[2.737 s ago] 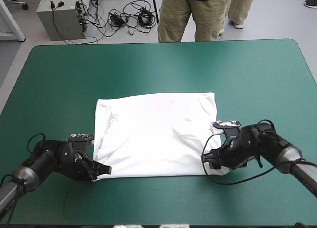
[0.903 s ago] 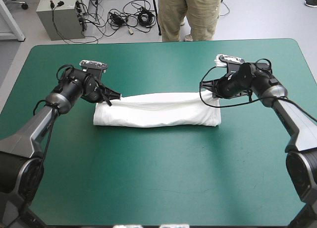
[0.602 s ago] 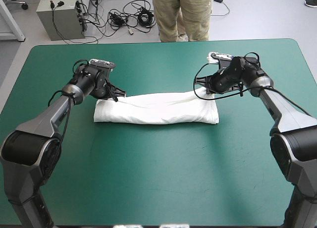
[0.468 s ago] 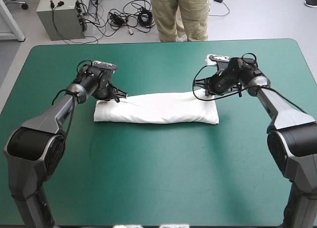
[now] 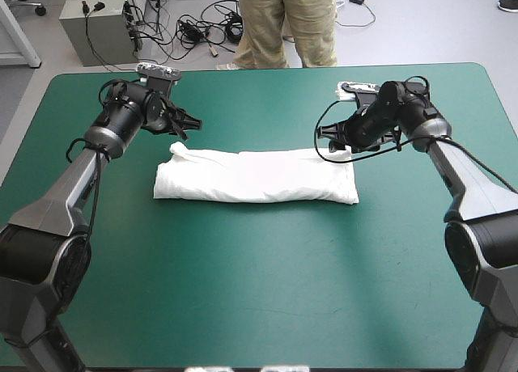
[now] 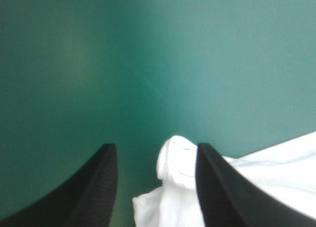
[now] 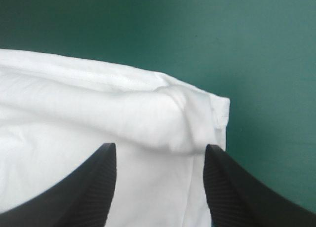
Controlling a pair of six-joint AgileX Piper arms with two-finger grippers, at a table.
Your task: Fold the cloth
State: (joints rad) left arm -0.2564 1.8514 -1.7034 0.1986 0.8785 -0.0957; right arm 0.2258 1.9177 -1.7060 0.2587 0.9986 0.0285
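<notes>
- The T-shirt (image 5: 255, 176) is laid as a folded band on the table (image 5: 259, 291), a little behind the middle, with its length running left to right.
- The left gripper (image 5: 188, 123) is held just behind the band's left end, apart from it.
- In the left wrist view, a bunched corner of the band is seen between the parted fingers (image 6: 94, 187).
- The right gripper (image 5: 328, 133) is held at the band's far right corner.
- In the right wrist view, that corner is seen ahead of the right finger's tip; contact cannot be told.
</notes>
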